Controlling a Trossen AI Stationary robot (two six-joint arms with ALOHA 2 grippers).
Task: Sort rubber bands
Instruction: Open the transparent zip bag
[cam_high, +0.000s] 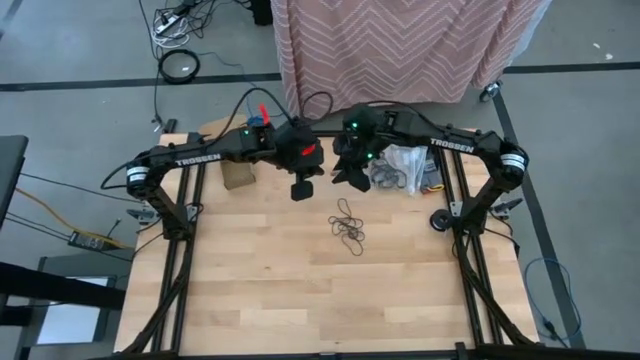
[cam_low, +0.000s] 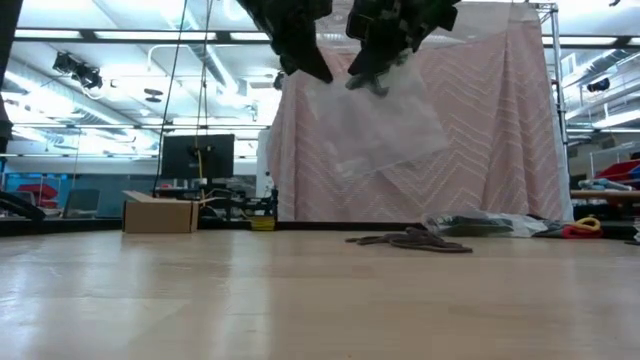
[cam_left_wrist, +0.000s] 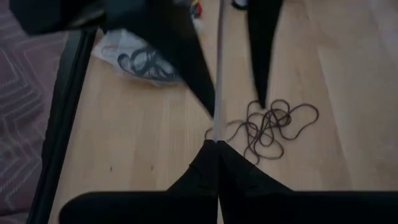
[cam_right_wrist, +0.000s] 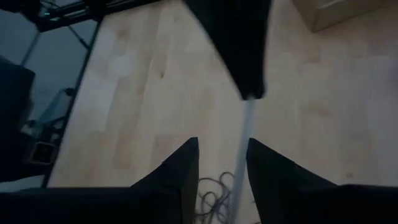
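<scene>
Two grippers: both hang above the tabletop's far half, close together, with a clear bag between them.
Left gripper (cam_left_wrist: 217, 149): fingers pressed together on the thin edge of the bag (cam_low: 375, 125), which runs edge-on as a pale line in the left wrist view.
Right gripper (cam_right_wrist: 222, 163): fingers stand a little apart with the bag's edge passing between them; whether they already pinch it, I cannot tell.
Bag: hangs limp and crinkled below both grippers in the low view, well clear of the wood.
Bands (cam_high: 348, 224): a loose dark tangle lying on the tabletop near the middle, toward the far edge, directly under the bag.
Second bag (cam_high: 405, 170): lies near the far right corner with dark bands inside.
Box (cam_high: 238, 177): small cardboard one near the far left edge, under the left arm.
Risk: if the right fingers close off the film, the bag would hang from one corner only and swing or fold shut.
Risk: if the left grip slips on the slick film, the bag could drop onto the tangle and cover it.
</scene>
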